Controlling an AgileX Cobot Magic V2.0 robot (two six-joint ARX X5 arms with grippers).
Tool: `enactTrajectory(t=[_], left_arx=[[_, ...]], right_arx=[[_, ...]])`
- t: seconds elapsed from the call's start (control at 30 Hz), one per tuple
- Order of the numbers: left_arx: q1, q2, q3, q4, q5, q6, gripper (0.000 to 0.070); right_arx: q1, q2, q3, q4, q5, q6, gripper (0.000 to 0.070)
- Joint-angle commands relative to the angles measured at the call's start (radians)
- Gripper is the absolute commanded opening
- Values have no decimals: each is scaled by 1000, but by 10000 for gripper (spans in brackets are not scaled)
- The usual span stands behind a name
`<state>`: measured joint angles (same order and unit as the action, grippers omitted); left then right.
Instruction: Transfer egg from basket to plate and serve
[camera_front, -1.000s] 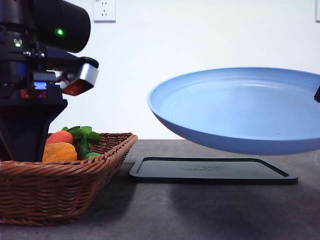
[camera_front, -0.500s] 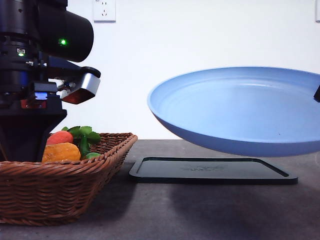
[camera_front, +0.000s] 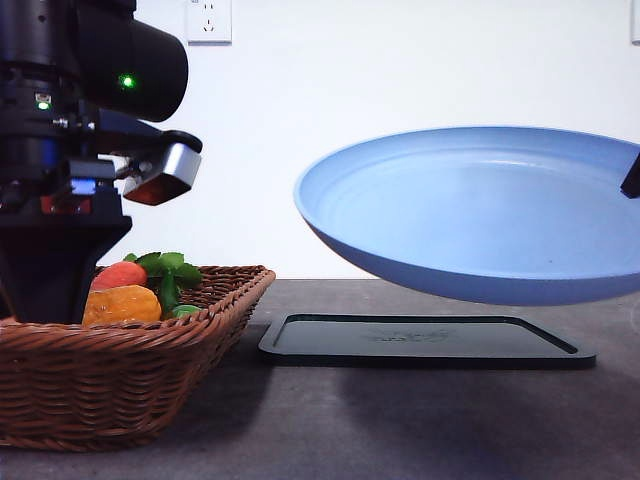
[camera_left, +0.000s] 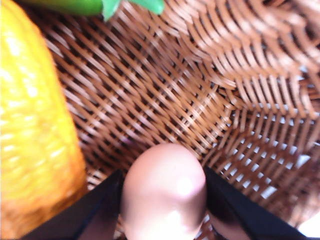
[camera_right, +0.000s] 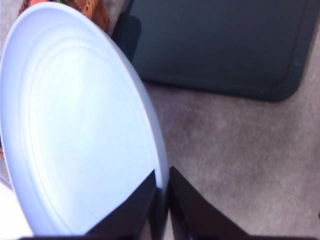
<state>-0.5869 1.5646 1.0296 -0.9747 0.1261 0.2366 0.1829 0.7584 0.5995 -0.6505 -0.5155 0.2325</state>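
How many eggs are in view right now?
1: the egg sits between the left gripper fingers, over the basket floor beside the yellow corn. Others may be hidden.

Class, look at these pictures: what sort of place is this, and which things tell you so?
Probably an indoor robot test bench: a bare white wall with a socket, a dark table, and staged props, namely a basket and tray.

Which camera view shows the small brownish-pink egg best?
The left wrist view: the small brownish-pink egg is close, between the left gripper fingers, over the brown woven wicker basket. In the front view, the basket wall hides it.
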Motion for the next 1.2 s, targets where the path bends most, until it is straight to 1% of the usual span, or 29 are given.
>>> enactTrajectory(t=[0.0, 0.13, 0.23, 0.33, 0.4, 0.53, 0.57, 0.63, 0.73, 0.77, 0.93, 1.03, 1.17], left_arx=[[-9, 17, 55, -12, -3, -13, 201], [-9, 17, 163, -60, -2, -31, 201], [-9, 17, 268, -77, 8, -61, 201], [-16, 17, 366, -72, 68, -103, 201], [-28, 17, 415, -49, 135, -136, 201], [-80, 17, 450, 42, 268, -195, 201], [-99, 17, 450, 68, 286, -202, 202], [-146, 19, 450, 113, 292, -204, 202], [-229, 33, 450, 172, 279, -201, 202], [-256, 39, 450, 185, 261, -198, 202], [-364, 91, 450, 204, 101, -154, 205], [-406, 141, 450, 206, 18, -132, 206], [-434, 200, 450, 208, -46, -116, 207]], right_arx=[[2, 8, 5, 14, 0, -3, 0], [2, 38, 5, 14, -1, 3, 0], [2, 77, 5, 13, -4, 3, 0], [2, 127, 5, 14, -10, 3, 0], [3, 162, 5, 14, -15, 3, 0], [3, 221, 5, 19, -70, 3, 0], [3, 232, 5, 22, -91, 3, 0], [3, 243, 5, 27, -123, 3, 0], [3, 247, 5, 30, -139, 3, 0], [3, 247, 5, 29, -140, 3, 0], [3, 247, 5, 20, -141, 3, 0], [3, 247, 5, 18, -149, 3, 0], [3, 247, 5, 16, -151, 3, 0]])
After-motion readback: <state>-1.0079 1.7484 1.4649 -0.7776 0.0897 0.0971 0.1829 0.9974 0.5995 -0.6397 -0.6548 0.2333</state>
